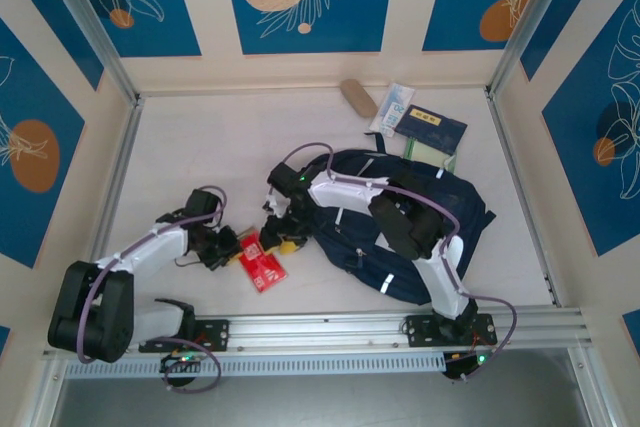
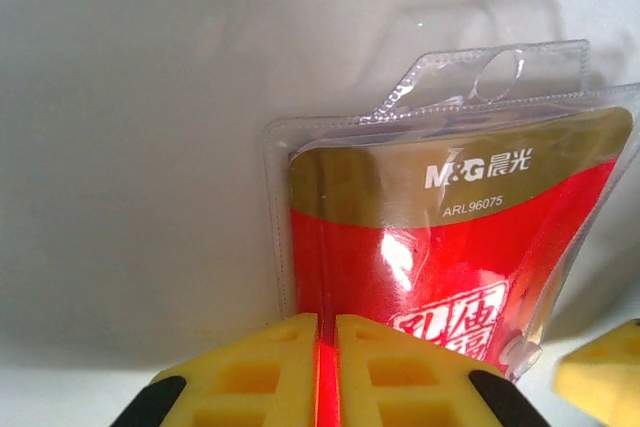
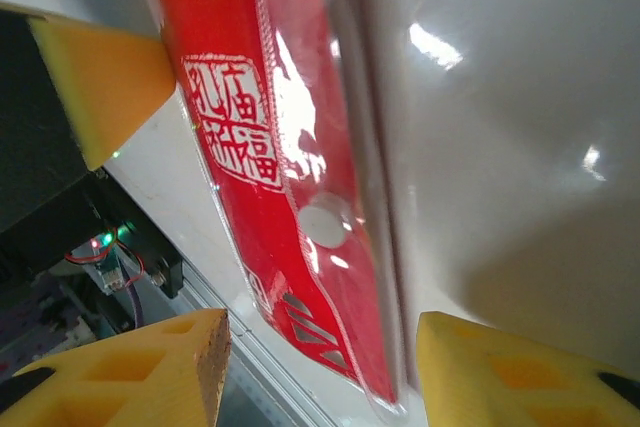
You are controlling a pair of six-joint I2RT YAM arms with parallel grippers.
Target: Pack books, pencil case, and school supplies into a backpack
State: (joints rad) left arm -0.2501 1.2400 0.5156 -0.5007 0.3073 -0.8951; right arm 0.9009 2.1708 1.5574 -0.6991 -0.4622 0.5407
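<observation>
The small red packet [image 1: 264, 267], in a clear plastic sleeve, lies on the table left of the backpack [image 1: 400, 237]. My left gripper [image 1: 236, 247] is shut on its edge; the yellow pads [image 2: 270, 367] pinch the red cover [image 2: 450, 247]. At the packet's right side my right gripper [image 1: 284, 237] stands open without pressing it. The pale pink pencil case [image 1: 357, 97], the white-and-blue school supplies packet [image 1: 393, 109] and a navy book [image 1: 435, 130] lie at the back.
The backpack lies flat under the right arm, its straps towards the right wall. A pale book [image 1: 432, 152] pokes out under the navy one. The metal rail [image 1: 350, 327] runs along the near edge, close to the red packet.
</observation>
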